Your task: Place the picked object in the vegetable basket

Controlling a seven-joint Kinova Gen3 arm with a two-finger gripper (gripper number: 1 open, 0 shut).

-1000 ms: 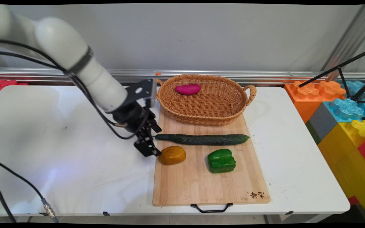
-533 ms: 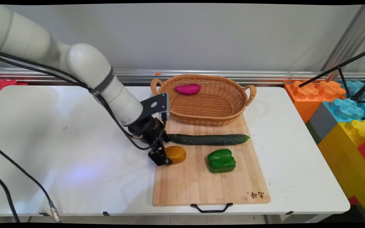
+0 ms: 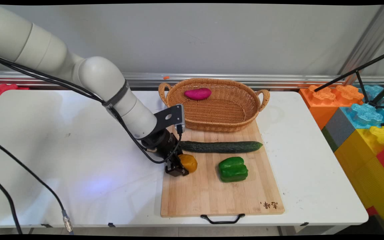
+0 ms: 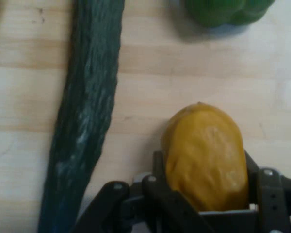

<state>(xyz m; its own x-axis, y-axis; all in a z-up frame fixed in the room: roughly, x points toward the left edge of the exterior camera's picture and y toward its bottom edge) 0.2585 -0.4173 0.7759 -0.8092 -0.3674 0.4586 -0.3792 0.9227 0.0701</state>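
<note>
Now the yellow potato (image 4: 206, 155) sits clasped between the claw (image 4: 203, 189) fingers.

White table (image 3: 45, 150) fills the frame's lower two thirds | wooden cutting board (image 3: 212, 196) lies right of centre, black handle at the near edge | wicker basket (image 3: 215, 116) rests at upper centre, partly on the board's far end
</note>
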